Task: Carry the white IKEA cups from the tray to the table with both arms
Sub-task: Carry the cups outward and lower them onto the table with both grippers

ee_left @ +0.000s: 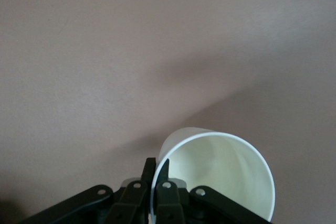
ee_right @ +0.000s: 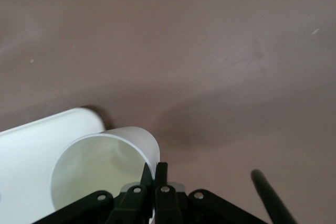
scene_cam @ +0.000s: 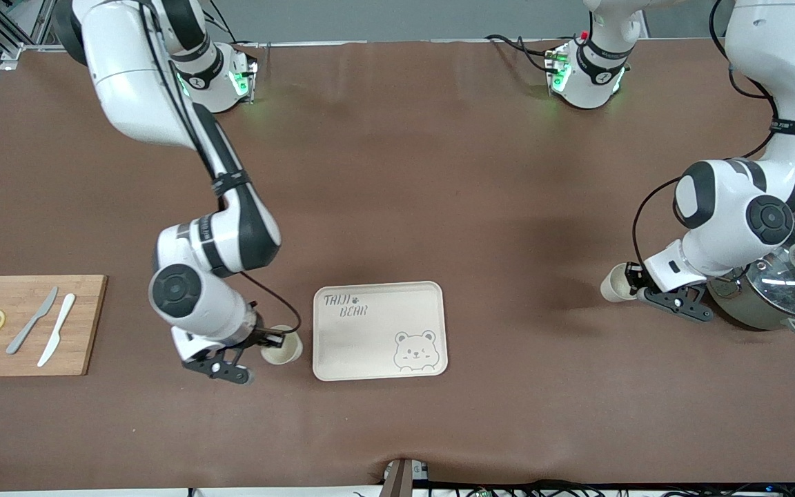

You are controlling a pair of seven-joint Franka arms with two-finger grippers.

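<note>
Cups, two: left hand (scene_cam: 635, 284) grips one (scene_cam: 616, 282), right hand (scene_cam: 270, 339) another (scene_cam: 282, 348).

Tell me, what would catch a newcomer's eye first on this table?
Probably the two white arms, each pinching the rim of a white cup: the right gripper holds one cup beside the cream bear tray, while the left gripper holds the other cup next to a glass-lidded steel pot. A wooden cutting board with lemon slices and two knives lies at the right arm's end of the table.
</note>
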